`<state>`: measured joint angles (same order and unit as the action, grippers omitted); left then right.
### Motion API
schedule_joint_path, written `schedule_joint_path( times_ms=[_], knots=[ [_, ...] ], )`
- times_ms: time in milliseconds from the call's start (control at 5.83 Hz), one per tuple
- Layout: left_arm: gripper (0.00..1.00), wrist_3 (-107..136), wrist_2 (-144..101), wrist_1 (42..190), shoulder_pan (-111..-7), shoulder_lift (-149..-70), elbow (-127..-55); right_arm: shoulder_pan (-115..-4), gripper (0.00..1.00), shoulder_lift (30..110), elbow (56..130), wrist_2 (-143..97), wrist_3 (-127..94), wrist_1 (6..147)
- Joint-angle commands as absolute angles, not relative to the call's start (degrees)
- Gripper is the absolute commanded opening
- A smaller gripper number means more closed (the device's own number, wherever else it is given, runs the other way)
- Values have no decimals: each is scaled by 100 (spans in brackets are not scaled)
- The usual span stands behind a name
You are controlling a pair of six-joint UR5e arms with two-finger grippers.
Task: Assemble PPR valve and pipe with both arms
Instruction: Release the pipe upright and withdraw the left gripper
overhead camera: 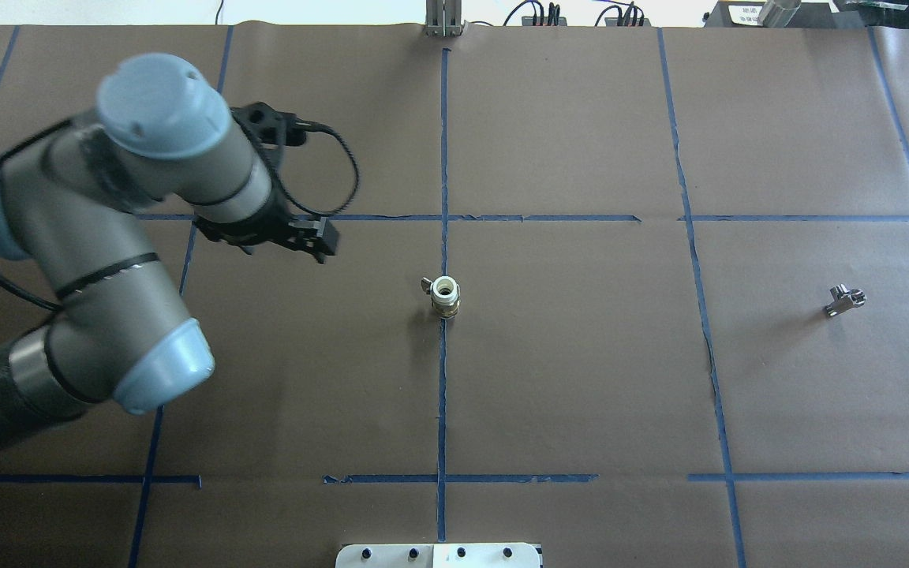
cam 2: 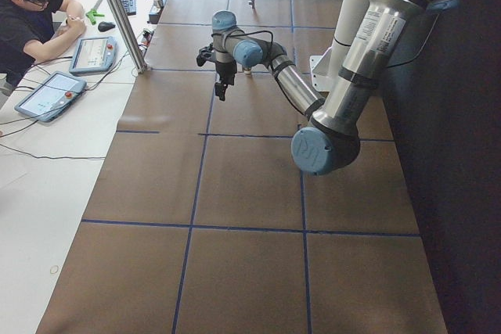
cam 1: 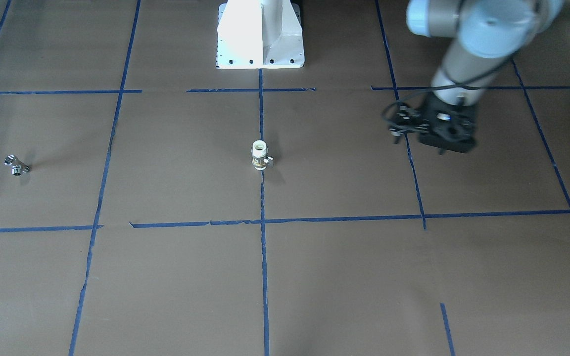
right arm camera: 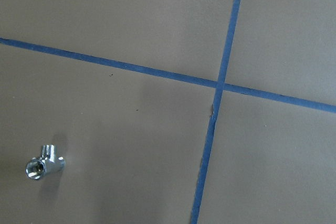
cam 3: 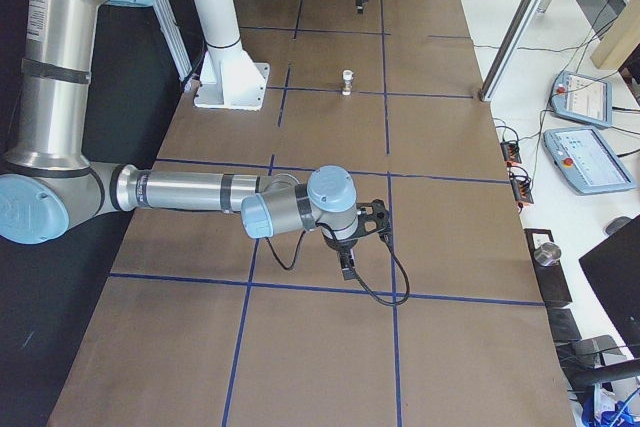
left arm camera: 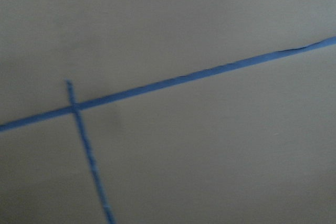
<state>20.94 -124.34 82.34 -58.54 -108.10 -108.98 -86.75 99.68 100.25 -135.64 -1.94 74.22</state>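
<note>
Overhead exterior view: the stubby PPR valve (overhead camera: 444, 296), with white plastic ends and a brass-coloured middle, is seen standing upright on the centre line of blue tape (overhead camera: 442, 394), its open white end turned up and its small metal handle pointing to the robot's left. The pipe (overhead camera: 845, 300), a small shiny chrome fitting with short branching stubs, lies on its side well apart from the valve, towards the robot's right. Both rest on the brown paper-covered table (overhead camera: 581, 379).

The grey tubular left arm (overhead camera: 107, 260) is bent over the table's left part, and its black left gripper (overhead camera: 319, 237) is held pointing down above the surface, apart from the valve (its jaws are wide open). The right arm (cam 3: 190, 190) is stretched low and level. Its right gripper (cam 3: 346, 265) is pointed down, and whether it is parted or closed cannot be told. The pipe is caught low in the right wrist-mounted view.
</note>
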Motion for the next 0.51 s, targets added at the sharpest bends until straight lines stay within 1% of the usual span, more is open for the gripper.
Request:
schedule_joint_path(
  times_ms=[0, 171, 343],
  knots=[
    [100, -308, -13033, 8323, -7770, -9506, -10358, -8666, 100, 9809, 10020, -13631, -411, 7462],
    [100, -952, -13182, 8358, -8553, -9153, -9918, -8544, 100, 9695, 10089, -13658, -726, 7453],
    [100, -1480, -13662, 8419, -9187, -8601, -9784, -8221, 100, 9546, 10194, -13649, -1295, 7453]
  ],
)
